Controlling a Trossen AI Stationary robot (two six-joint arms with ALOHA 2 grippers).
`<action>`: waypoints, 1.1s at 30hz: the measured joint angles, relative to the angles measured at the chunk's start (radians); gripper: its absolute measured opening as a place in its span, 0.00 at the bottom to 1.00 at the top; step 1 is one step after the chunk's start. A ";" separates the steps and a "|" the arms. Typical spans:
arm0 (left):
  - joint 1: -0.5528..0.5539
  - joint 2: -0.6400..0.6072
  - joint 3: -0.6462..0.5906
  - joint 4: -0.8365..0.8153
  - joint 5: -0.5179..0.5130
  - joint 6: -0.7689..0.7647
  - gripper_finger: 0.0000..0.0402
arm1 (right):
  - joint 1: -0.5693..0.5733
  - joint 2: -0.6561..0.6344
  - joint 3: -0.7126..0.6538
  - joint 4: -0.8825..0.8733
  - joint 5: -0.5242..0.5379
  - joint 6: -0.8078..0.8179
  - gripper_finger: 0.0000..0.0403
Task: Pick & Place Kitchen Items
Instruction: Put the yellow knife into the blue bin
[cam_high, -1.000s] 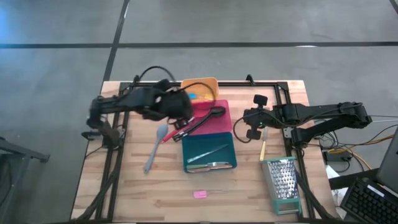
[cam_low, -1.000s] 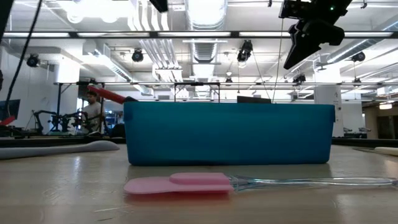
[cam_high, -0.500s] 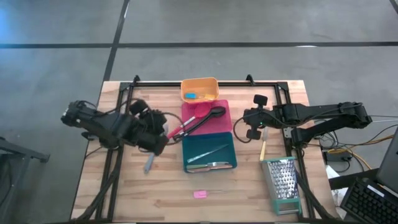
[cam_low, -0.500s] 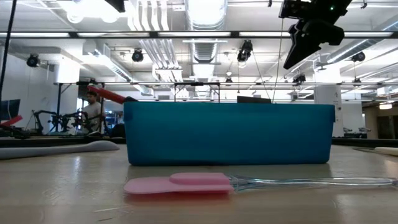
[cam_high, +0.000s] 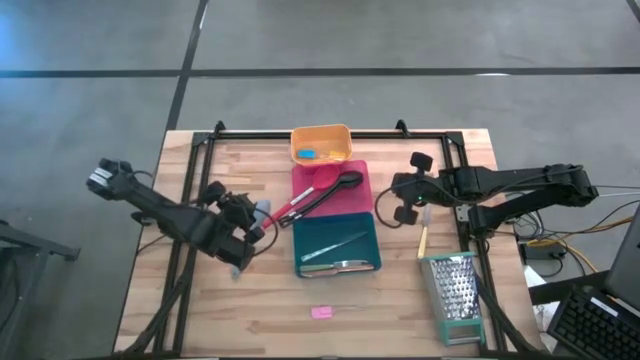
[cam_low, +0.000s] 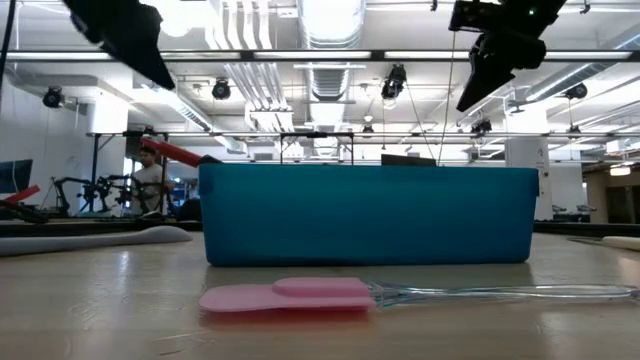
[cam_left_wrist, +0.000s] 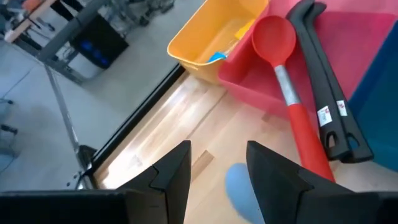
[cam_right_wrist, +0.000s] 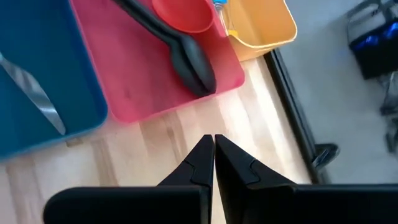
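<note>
With our open, empty left gripper (cam_high: 243, 237) poised above the light blue spoon (cam_left_wrist: 239, 186) lying at nine o'clock of the teal tray (cam_high: 337, 246), we judge a descent and grasp comes next, while our closed right gripper (cam_high: 403, 199) waits at three o'clock.

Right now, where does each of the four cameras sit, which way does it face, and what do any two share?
High: overhead, straight down on the table; both arms show.
Low: table height, level at the teal tray, pink spatula in front; arms at top.
Left wrist: past the open left gripper at the red spoon.
Right wrist: past the shut right gripper at the pink tray.
Both wrist views share the orange tray.
</note>
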 joint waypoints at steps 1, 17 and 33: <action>-0.006 -0.005 -0.031 0.036 -0.016 -0.003 0.39 | -0.007 0.000 0.002 -0.004 -0.002 0.038 0.02; -0.016 -0.044 -0.431 0.487 -0.043 -0.014 0.39 | -0.357 0.063 0.054 -0.407 -0.413 0.447 0.31; -0.016 -0.045 -0.463 0.497 -0.019 -0.039 0.39 | -0.242 0.158 -0.091 -0.448 -0.706 0.770 0.51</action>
